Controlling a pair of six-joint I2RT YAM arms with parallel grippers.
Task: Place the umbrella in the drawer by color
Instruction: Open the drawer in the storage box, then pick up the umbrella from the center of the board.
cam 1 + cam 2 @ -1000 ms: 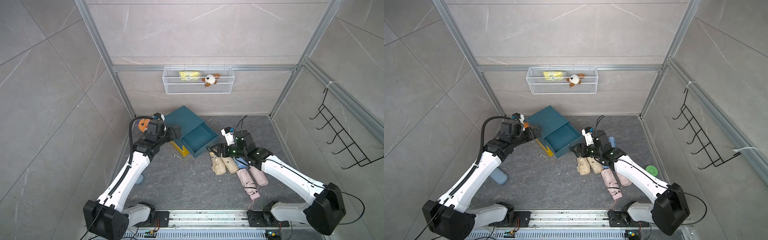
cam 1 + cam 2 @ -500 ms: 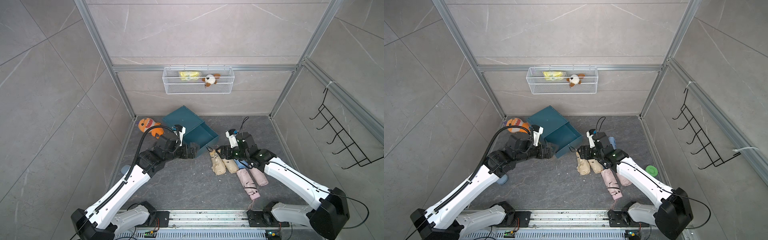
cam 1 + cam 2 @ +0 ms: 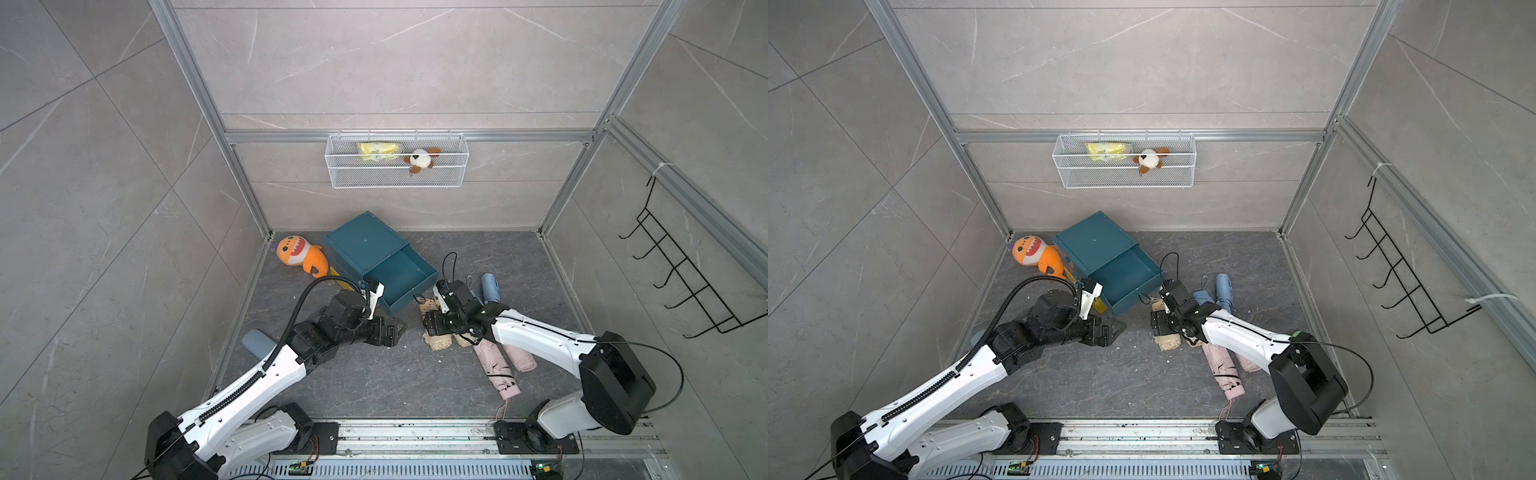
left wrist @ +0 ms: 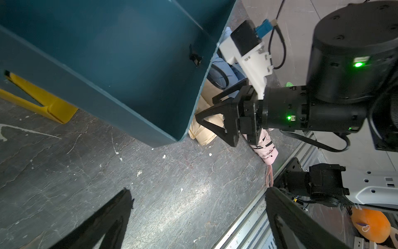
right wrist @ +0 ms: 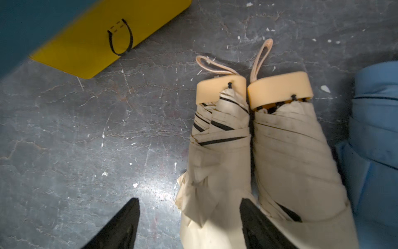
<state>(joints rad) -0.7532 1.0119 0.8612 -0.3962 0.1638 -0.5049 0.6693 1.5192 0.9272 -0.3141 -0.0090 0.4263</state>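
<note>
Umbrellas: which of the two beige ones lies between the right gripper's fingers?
The beige umbrella nearer the yellow drawer; its twin, beside the blue umbrella, lies outside the right gripper.

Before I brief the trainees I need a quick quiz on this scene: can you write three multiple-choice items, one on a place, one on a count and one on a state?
1. The orange plush toy lies: A in the wire basket; B on the floor beside the teal cabinet; C inside the drawer.
2. How many beige umbrellas lie side by side? A one; B four; C two.
3. The teal drawer is: A pulled open; B shut; C upside down.

Key:
1. B, as both top views show the toy on the floor next to the cabinet.
2. C, as the right wrist view shows two beige handles next to each other.
3. A, as the drawer's bare inside shows in both top views.
</note>
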